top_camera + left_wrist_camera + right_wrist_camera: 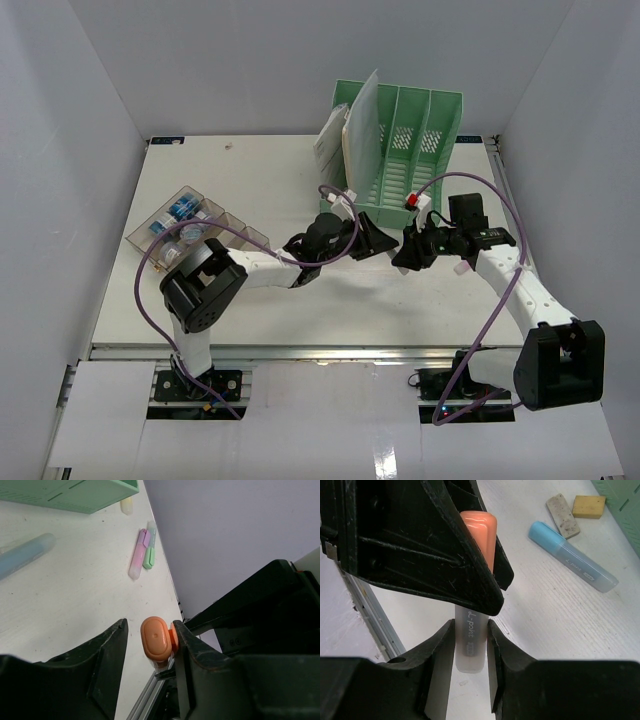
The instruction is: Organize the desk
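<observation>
From above, the white bench is seen filling the floor of the enclosure, its metal rail at 6 o'clock. The left jaws and right jaws are seen nose to nose near its middle. The green file rack stands at 12 o'clock of them and the clear tray at 9 o'clock.

In the left wrist view, an orange cap is bracketed by the left jaws, which are partly apart. The cap is touched by the 3 o'clock finger, and a gap is left toward the 9 o'clock finger.

In the right wrist view, the right jaws are clamped on the clear barrel of the highlighter. A blue highlighter is lying on the bench at 2 o'clock.
</observation>
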`<act>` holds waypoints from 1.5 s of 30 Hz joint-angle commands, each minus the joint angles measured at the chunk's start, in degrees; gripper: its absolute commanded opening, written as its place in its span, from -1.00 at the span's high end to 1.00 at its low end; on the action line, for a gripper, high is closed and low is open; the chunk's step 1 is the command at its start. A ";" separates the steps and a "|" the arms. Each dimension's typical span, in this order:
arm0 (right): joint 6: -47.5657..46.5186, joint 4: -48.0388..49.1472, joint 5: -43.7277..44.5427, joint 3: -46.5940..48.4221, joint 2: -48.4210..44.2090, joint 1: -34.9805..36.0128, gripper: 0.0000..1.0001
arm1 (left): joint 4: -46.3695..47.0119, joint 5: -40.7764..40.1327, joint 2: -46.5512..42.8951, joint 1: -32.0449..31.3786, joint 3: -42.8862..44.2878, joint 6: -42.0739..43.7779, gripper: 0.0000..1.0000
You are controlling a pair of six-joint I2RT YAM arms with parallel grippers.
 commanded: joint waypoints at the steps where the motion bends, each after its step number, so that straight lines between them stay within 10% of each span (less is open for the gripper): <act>1: -0.30 3.18 -2.88 1.00 -0.09 -0.15 0.52 | -4.35 -0.88 -0.83 -0.93 2.34 3.13 0.08; 20: -12.26 -2.15 -5.16 1.11 -2.11 -0.49 -0.56 | -22.30 -7.50 -8.72 -1.79 1.69 20.36 0.48; 34: -19.55 -4.01 -13.84 -2.27 -5.53 -5.03 -0.60 | -62.94 -28.13 -32.58 9.66 3.09 41.27 0.47; 45: -19.61 -4.01 -13.36 -3.06 -4.92 -5.81 -0.61 | -66.53 -36.46 -33.59 28.97 1.77 54.14 0.44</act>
